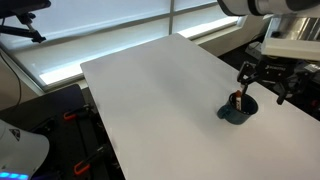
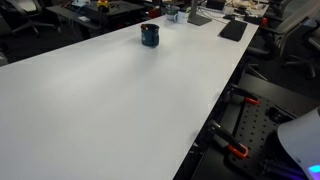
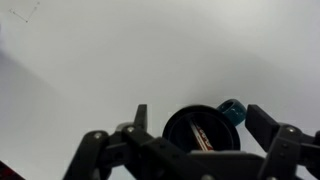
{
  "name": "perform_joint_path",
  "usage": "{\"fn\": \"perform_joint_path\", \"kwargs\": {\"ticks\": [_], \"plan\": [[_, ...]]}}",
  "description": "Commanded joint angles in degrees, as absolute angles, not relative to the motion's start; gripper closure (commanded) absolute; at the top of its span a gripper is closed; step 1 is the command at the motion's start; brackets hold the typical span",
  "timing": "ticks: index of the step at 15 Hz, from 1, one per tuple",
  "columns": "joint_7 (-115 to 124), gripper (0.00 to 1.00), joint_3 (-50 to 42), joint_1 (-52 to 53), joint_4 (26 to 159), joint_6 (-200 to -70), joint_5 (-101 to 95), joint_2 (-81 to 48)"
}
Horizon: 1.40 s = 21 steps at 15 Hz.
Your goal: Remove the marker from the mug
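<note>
The mug (image 1: 237,113) is small, squat and dark blue-grey, and stands near one end of the white table (image 1: 150,90). It also shows in an exterior view (image 2: 150,36). The marker (image 1: 236,99), white with a red part, leans inside it with its tip above the rim. In the wrist view the mug (image 3: 178,122) is seen from above with its teal handle (image 3: 232,110) to the right and the marker (image 3: 205,136) lying across the inside. My gripper (image 1: 245,87) hangs just above the mug. It is open (image 3: 200,120), with one finger on each side of the mug.
The table's long edge (image 2: 215,105) runs beside black and red clamps (image 2: 235,150). A flat black object (image 2: 233,30) and small clutter (image 2: 178,14) lie at the far end behind the mug. A bright window strip (image 1: 90,40) runs behind the table.
</note>
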<state>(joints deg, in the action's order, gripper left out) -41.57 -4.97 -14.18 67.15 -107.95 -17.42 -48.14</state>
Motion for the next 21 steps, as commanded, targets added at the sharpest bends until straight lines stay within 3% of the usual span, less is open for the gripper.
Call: {"fn": "perform_joint_path", "kwargs": {"ticks": [1,6,7,8,9,10,13,15,16,20,21], "plan": [[-44.7,0.00,-3.4,-15.1,67.3,-111.1,-15.8,-49.3],[-50.6,0.00,-1.9,-16.0,67.9,-116.3,-14.0,-52.8],[-51.3,0.06,-1.8,-16.0,67.6,-116.6,-13.7,-53.6],[-52.1,0.28,-1.8,-16.1,67.2,-116.5,-13.5,-54.3],[-52.5,0.30,-1.9,-16.1,67.1,-116.5,-13.3,-54.7],[-53.1,0.26,-1.9,-16.1,66.9,-116.4,-13.2,-55.2],[-54.1,0.38,-2.1,-15.9,66.6,-115.8,-13.2,-55.5],[-54.7,0.35,-2.1,-15.9,66.3,-115.5,-13.1,-55.6],[-54.7,0.26,-2.2,-15.8,66.2,-115.3,-13.1,-55.7],[-54.9,0.15,-2.1,-15.7,66.1,-114.7,-13.0,-55.8],[-55.0,0.30,-1.9,-15.8,66.3,-114.9,-12.9,-55.5]]}}
